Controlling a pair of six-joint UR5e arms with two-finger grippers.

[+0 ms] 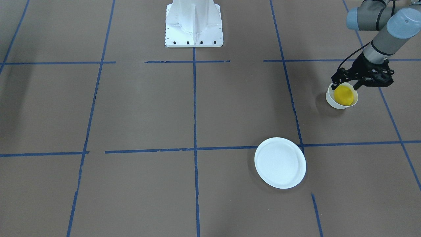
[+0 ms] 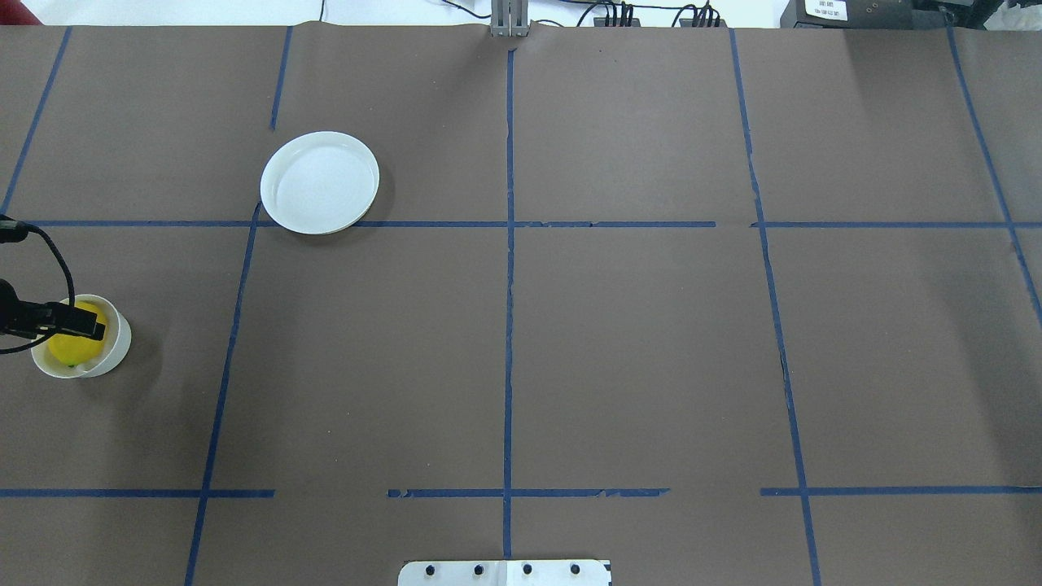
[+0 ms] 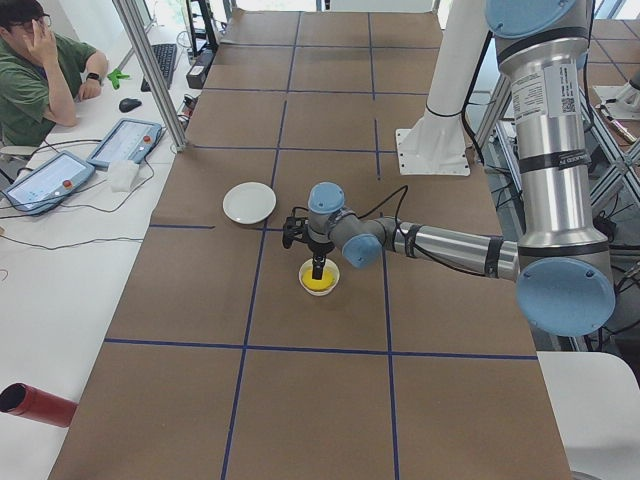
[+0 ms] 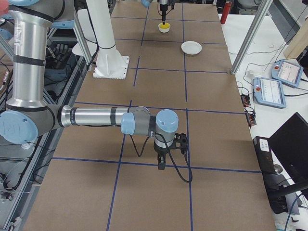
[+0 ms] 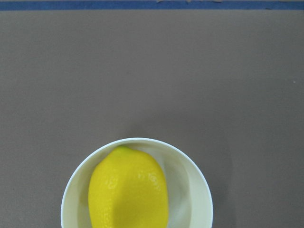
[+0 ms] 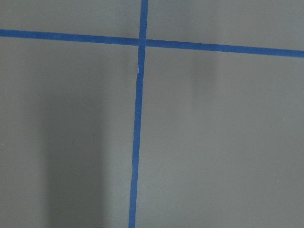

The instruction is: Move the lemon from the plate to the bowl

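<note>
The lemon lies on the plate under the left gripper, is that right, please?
Not quite: the lemon lies in the bowl, not on the plate, which is bare, as the front-facing view shows. It is indeed under the left gripper.

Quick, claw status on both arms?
Left claw: spread at the lemon sitting in the bowl; not gripping it.
Right claw: shows only in a side view; empty, but open or closed cannot be told.

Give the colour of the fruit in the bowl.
Bright yellow lemon, clearest in the left wrist view.
</note>
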